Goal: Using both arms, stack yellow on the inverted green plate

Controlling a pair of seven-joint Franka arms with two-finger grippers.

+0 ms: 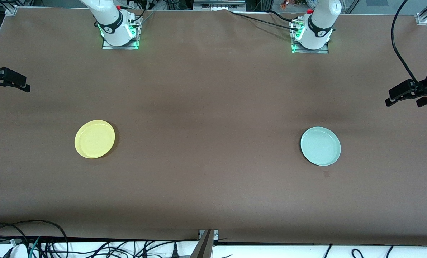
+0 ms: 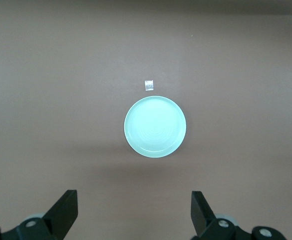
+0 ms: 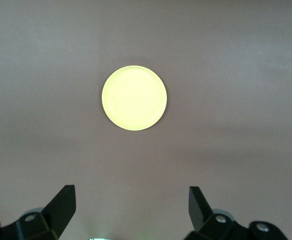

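Note:
The yellow plate (image 1: pixel 94 139) lies rim up on the brown table toward the right arm's end. It also shows in the right wrist view (image 3: pixel 134 98). The pale green plate (image 1: pixel 320 146) lies hollow side up toward the left arm's end, and shows in the left wrist view (image 2: pixel 155 126). My left gripper (image 2: pixel 134 200) is open and empty, high over the table near the green plate. My right gripper (image 3: pixel 132 197) is open and empty, high over the table near the yellow plate. Both grippers show in the front view.
The right arm's base (image 1: pixel 118 28) and the left arm's base (image 1: pixel 315 30) stand at the table's edge farthest from the front camera. My black grippers (image 1: pixel 9 80) (image 1: pixel 410 91) jut in at both ends. A small pale scrap (image 2: pixel 148 85) lies beside the green plate.

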